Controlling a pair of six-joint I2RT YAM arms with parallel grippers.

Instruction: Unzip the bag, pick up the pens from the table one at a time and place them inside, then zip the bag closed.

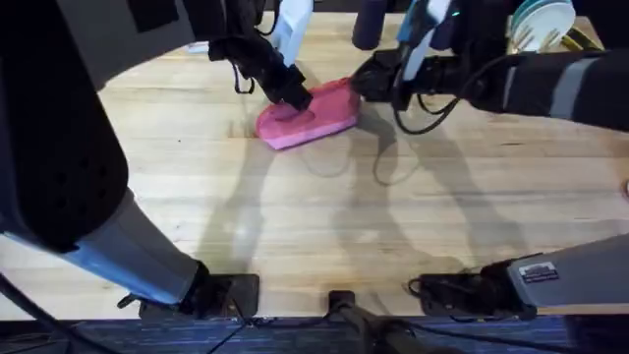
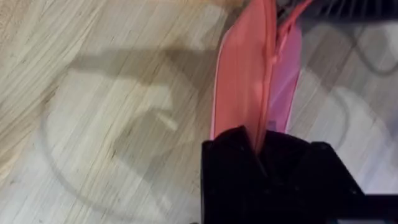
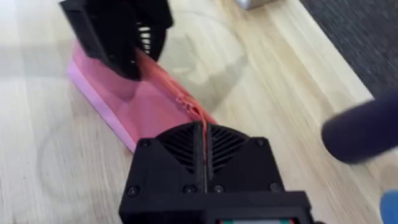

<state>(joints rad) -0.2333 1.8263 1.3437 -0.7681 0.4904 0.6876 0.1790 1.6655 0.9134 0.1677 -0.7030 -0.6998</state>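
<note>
Now left gripper (image 1: 295, 96) and right gripper (image 1: 362, 83) both pinch opposite ends of pink pencil pouch (image 1: 319, 118) on butcher-block table (image 1: 314, 226).

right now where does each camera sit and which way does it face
overhead: fixed above the arm bases, looking down and forward over the table; both arms reach to the bag, left claw and right claw at its ends.
left wrist: on the left arm, looking down along the bag zipper; its own black claw pinches the near end.
right wrist: on the right arm, facing along the bag; its own claw on the near end, left claw opposite.
shared: the pink bag.
</note>
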